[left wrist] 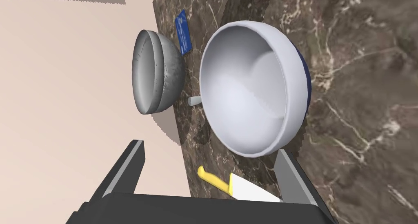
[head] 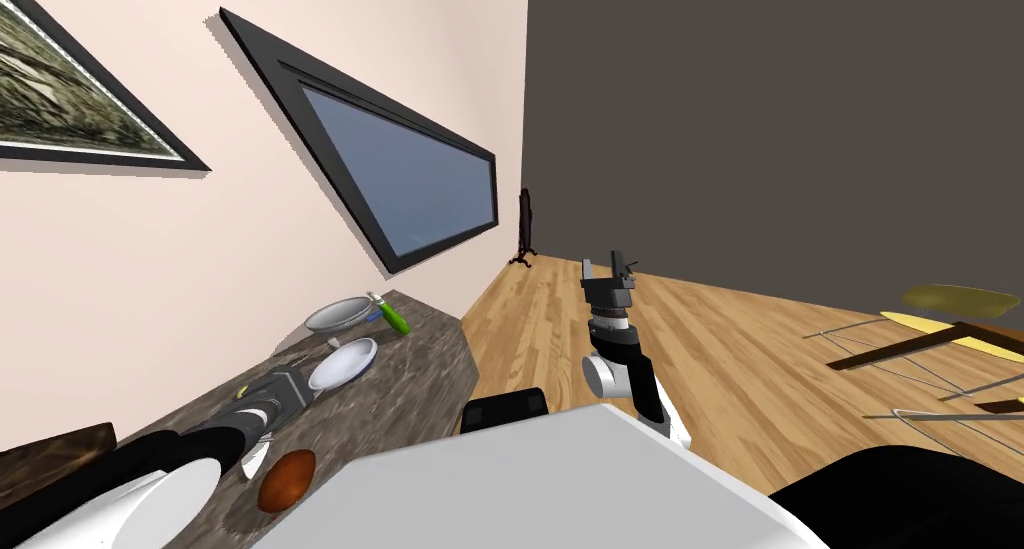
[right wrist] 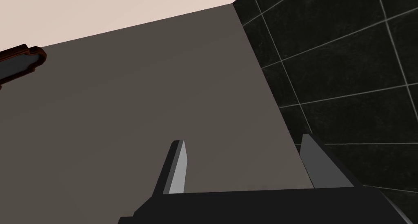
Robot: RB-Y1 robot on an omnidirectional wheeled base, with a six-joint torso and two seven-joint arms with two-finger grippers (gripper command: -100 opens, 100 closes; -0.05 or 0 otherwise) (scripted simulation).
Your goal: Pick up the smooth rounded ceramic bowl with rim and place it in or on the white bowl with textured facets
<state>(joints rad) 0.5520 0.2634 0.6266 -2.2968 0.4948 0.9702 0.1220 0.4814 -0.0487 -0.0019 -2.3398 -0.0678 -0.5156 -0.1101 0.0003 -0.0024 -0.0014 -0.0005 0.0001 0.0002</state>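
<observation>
Smooth white bowl [left wrist: 253, 87] rests on the marbled surface [left wrist: 359, 111] just beyond the open, empty left tool [left wrist: 210, 147]. Right tool [right wrist: 243, 139] also open, empty.

On the worktop [left wrist: 359, 111], the smooth bowl [left wrist: 253, 87] sits just beside a second bowl [left wrist: 157, 72], which is nearer the wall. A card [left wrist: 183, 32] lies beyond them, a knife [left wrist: 228, 185] on the robot's side.

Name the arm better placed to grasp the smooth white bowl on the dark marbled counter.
Left. The left gripper hangs open just short of the smooth white bowl on the dark marbled counter. The right gripper, open too, is raised over the wooden floor, away from it.
</observation>
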